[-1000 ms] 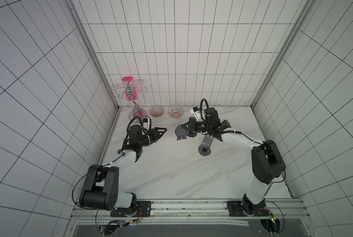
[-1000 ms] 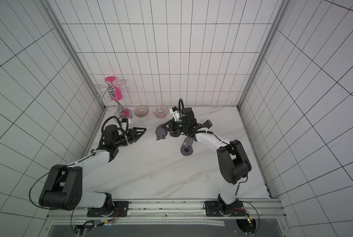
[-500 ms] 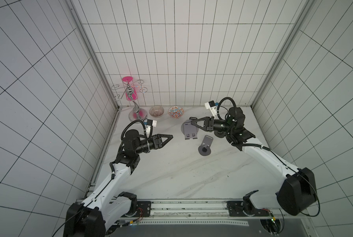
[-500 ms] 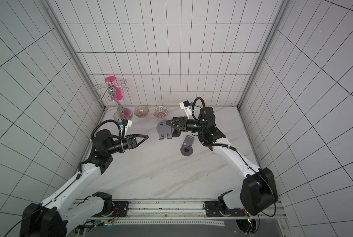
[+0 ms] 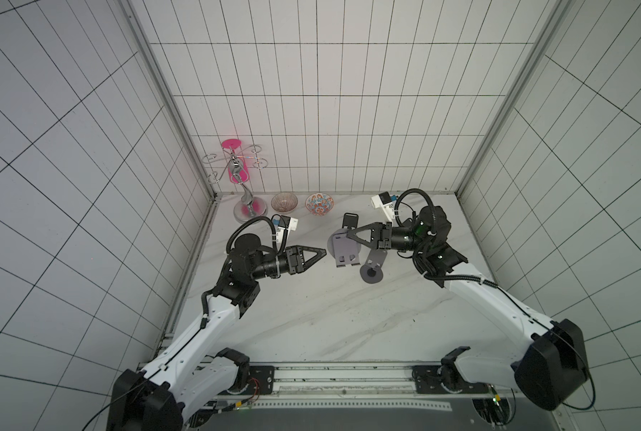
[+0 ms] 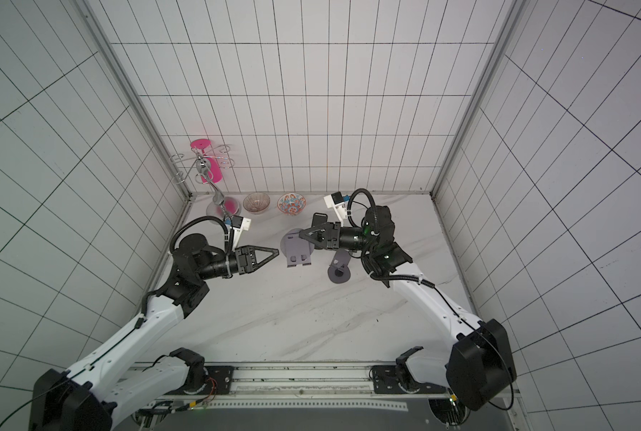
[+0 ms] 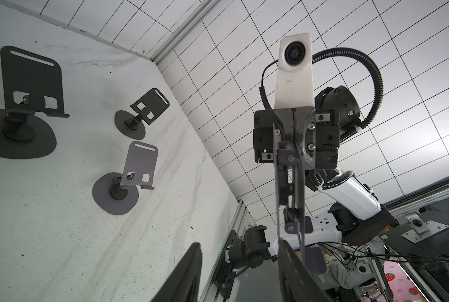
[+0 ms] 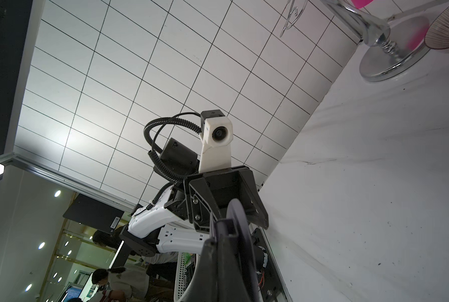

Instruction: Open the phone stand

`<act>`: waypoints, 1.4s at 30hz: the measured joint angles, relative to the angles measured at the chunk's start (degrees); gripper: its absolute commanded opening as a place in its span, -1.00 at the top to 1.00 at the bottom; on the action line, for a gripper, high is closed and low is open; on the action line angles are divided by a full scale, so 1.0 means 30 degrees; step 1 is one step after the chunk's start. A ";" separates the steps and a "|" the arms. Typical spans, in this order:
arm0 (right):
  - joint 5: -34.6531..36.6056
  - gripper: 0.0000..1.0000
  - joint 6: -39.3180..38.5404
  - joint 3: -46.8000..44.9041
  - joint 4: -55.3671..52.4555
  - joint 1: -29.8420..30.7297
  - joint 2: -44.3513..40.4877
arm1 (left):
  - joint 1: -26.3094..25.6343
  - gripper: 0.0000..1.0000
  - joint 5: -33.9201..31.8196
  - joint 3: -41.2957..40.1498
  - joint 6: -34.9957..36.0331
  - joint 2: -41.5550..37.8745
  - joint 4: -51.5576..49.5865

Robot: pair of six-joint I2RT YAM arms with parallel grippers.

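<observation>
Grey metal phone stand (image 5: 343, 249), not yet opened: the plate lies close against its round foot. Location: off the table (image 5: 311, 328), in the air between the two arms, in both top views.

Holder: right gripper (image 5: 349, 236), fingers clamped tight on one end of the stand. The lipped end with the two cut-outs hangs free.

Left gripper (image 5: 324, 253): fingers (image 7: 189, 272) partly spread, nothing between them. The tip is just beside the stand's round edge; contact cannot be told.

Bearing: the stand lies straight ahead of the left fingertips, toward the right arm. The left wrist view shows the phone stand (image 7: 288, 188) edge-on and thin, its long axis running away from the right gripper's clamp. The free end lines up with one left finger more than with the gap.

Judgement: the left arm is the free one and nearer the loose end. It probably must shift sideways to take one leaf alone, so the plate can swing off the foot.

Also present: open grey stand (image 5: 373, 266) and black stand (image 5: 350, 220), both upright on the table.
</observation>
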 measured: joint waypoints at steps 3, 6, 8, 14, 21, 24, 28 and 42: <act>0.0066 1.00 0.0044 -0.0466 0.0270 0.0189 -0.0015 | -0.0080 0.04 -0.0022 0.0117 0.0000 0.0109 -0.0117; 0.0087 1.00 0.0197 -0.1035 0.0525 0.0291 0.0000 | -0.0219 0.04 -0.0007 0.0262 0.0000 0.0117 -0.0124; 0.0095 1.00 0.0364 -0.1231 0.0714 0.0350 0.0080 | -0.0321 0.07 -0.0051 0.0335 0.0080 0.0131 -0.0248; 0.0087 1.00 0.0947 -0.1399 0.1953 0.0379 0.0262 | -0.0517 0.17 -0.0168 0.0357 0.0430 0.0852 -0.0488; 0.0138 1.00 0.1413 -0.1457 0.2506 0.0423 0.0546 | -0.0736 0.36 -0.0160 0.0423 0.0648 0.1151 -0.0393; 0.0160 1.00 0.1508 -0.1515 0.2739 0.0568 0.0692 | -0.0882 0.46 0.0036 0.0503 0.0648 0.1370 -0.0197; 0.0255 1.00 0.1858 -0.1756 0.3468 0.0678 0.1129 | -0.0962 0.62 0.0262 0.0517 0.0459 0.1749 0.0095; 0.0423 1.00 0.3534 -0.2084 0.7759 0.0678 0.2820 | -0.0495 1.00 0.0976 0.0517 -0.1341 0.2346 0.1770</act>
